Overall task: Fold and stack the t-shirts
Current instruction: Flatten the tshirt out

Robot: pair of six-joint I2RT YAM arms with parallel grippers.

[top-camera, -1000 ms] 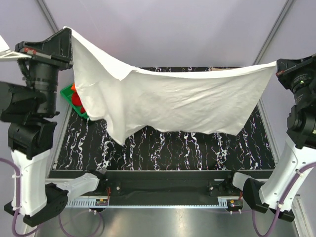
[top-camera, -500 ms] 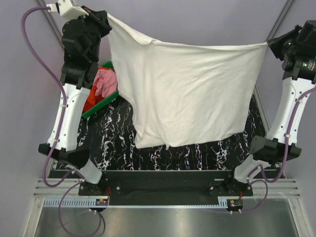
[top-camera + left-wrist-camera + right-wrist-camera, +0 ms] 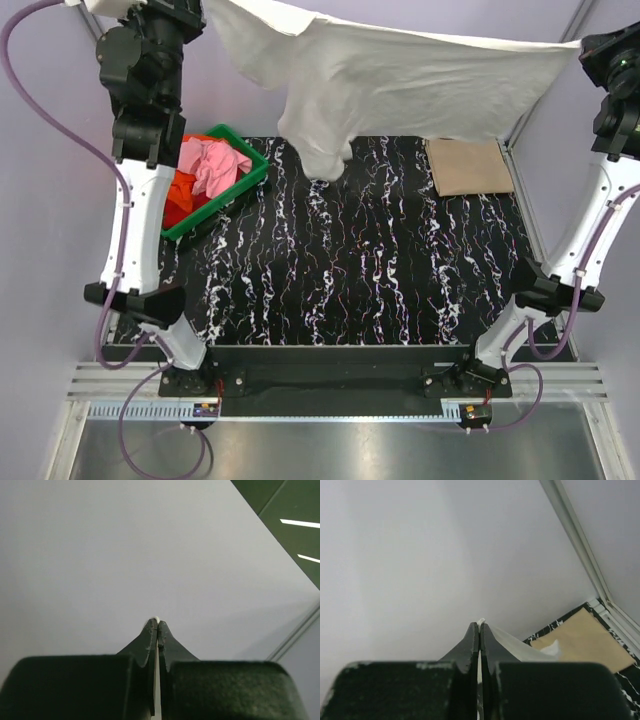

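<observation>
**White shirt strung high between both arms, table waiting below**

The white shirt (image 3: 420,75) hangs in the air at the far side of the workspace, pulled out sideways between the two arms. The left gripper (image 3: 157,622) has its fingers pressed together on one end of the cloth. The right gripper (image 3: 480,625) is pinched on the other end. In the left wrist view only a thin sliver of white shows at the fingertips; in the right one a wider stretch of cloth shows behind them.

The shirt's long axis runs left to right, from one gripper to the other. It is not taut: the top edge dips, and a bunched fold droops from the middle, nearer the left arm, towards the black marbled table (image 3: 380,270) without touching it as far as the overhead view shows.

The shirt lies below and between the fingers, so laying it flat probably calls for both arms to come down together (one dropping alone would crumple that side).

A tan shirt (image 3: 470,166) lies folded flat at the far right of the table, closer to the right arm. The green crate (image 3: 255,170) at the far left holds a pink shirt (image 3: 210,165) and orange and red shirts (image 3: 180,195), unfolded.
</observation>
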